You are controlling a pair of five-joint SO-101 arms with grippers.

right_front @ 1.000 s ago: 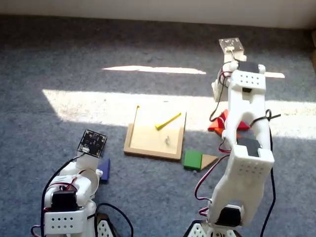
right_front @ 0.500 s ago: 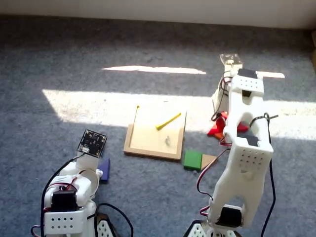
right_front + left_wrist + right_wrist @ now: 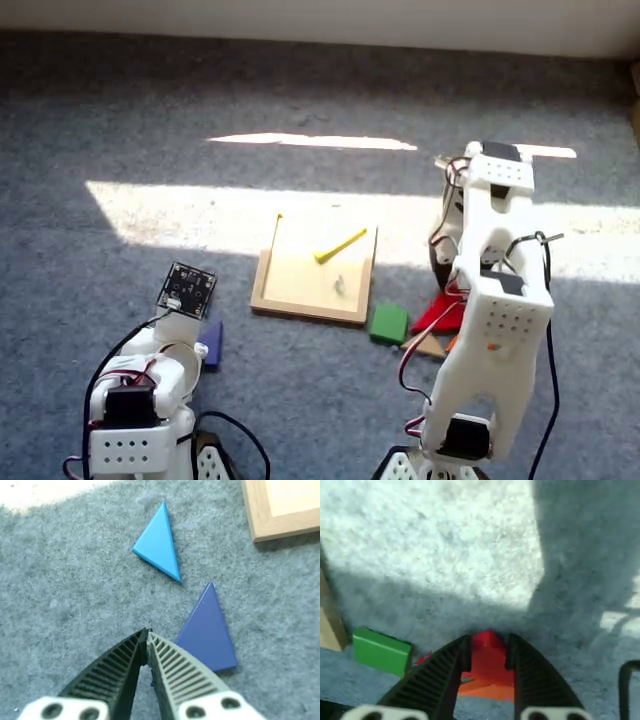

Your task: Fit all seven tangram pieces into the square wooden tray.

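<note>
Wooden tray [image 3: 265, 296]: mid-carpet, yellow piece [image 3: 340, 245] inside; green piece [image 3: 389, 323] at its corner. Right gripper [image 3: 487, 641]: clamped on red piece [image 3: 491, 664]. Left gripper [image 3: 148, 636]: closed, empty, beside dark blue triangle [image 3: 207, 630]. Grey carpet [image 3: 120, 120], sunlit band.

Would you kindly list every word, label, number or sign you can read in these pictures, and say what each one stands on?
None can be read. The wooden tray, green square, light blue triangle, dark blue triangle and the red piece held in the right gripper bear no visible print. Any marking on the dark square board at the left arm's wrist is too small to read.
</note>
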